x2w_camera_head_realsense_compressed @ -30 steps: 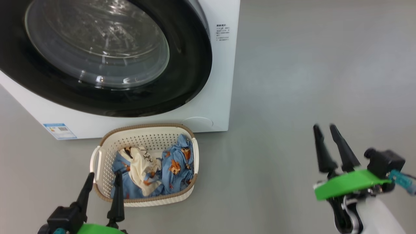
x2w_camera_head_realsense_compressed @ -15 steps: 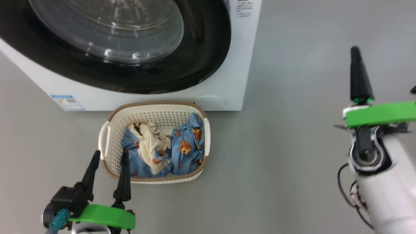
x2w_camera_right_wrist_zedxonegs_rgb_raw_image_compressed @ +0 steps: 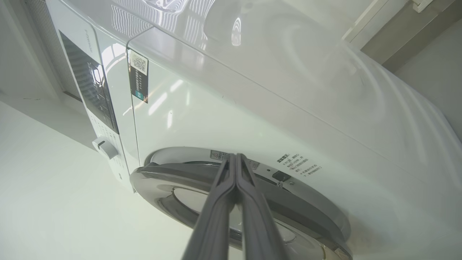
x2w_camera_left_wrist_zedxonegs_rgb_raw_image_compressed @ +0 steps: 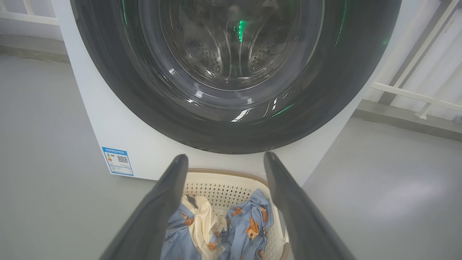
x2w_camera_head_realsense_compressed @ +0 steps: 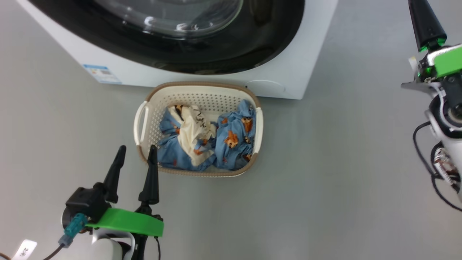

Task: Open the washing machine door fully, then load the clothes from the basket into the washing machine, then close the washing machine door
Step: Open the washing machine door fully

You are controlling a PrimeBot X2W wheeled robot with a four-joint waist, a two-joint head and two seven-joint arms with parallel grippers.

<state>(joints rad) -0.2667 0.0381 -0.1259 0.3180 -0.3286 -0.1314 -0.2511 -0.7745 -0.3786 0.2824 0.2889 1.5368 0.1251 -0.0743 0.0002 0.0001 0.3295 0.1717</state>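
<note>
The washing machine door (x2w_camera_head_realsense_compressed: 252, 50) is gleaming glossy black around clear glass, and the washing machine (x2w_camera_right_wrist_zedxonegs_rgb_raw_image_compressed: 252, 119) is showing smooth, shiny white panels. The basket (x2w_camera_head_realsense_compressed: 202, 98) is looking like matt cream perforated plastic. The clothes (x2w_camera_head_realsense_compressed: 234, 141) are lying as soft, crumpled cloth, and the floor (x2w_camera_head_realsense_compressed: 325, 180) is looking smooth and faintly sheened grey.

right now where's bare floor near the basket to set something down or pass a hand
Widest bare floor: right of the basket, across to the right arm. Also bare: left of the basket, between the blue label and the left tool. Crowded: the basket's back rim sits close to the washing machine, and the clothes cover its bottom.
</note>
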